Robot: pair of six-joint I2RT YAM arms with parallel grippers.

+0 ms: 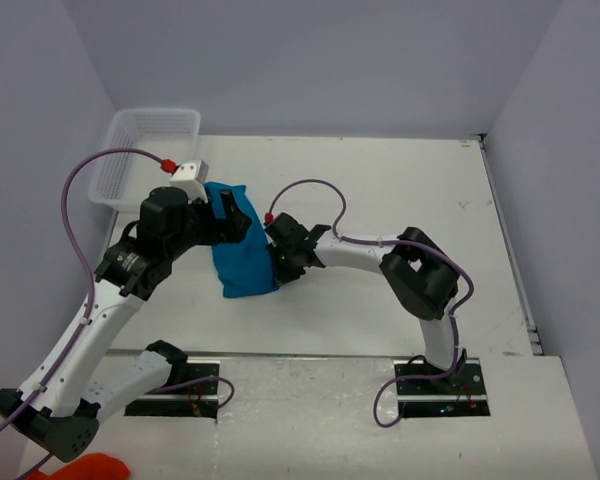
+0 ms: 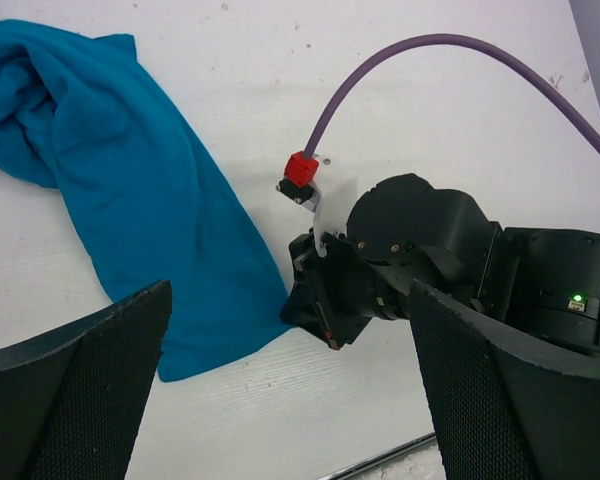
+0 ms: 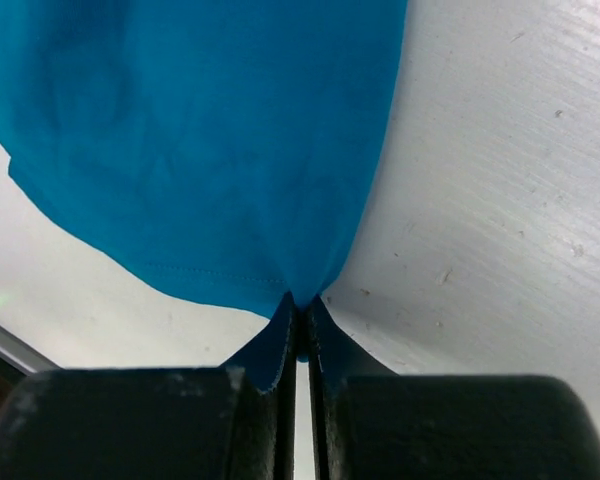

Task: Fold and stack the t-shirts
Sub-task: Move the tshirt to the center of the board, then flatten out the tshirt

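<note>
A teal-blue t-shirt lies bunched in a long strip on the white table. It also shows in the left wrist view and the right wrist view. My right gripper is shut on the shirt's hem at its near right corner, low on the table; it shows from above and in the left wrist view. My left gripper hovers over the shirt's far part, its fingers wide apart and empty.
A white mesh basket stands at the far left corner of the table. An orange object lies at the bottom left beside the left arm's base. Bare table stretches to the right of the shirt.
</note>
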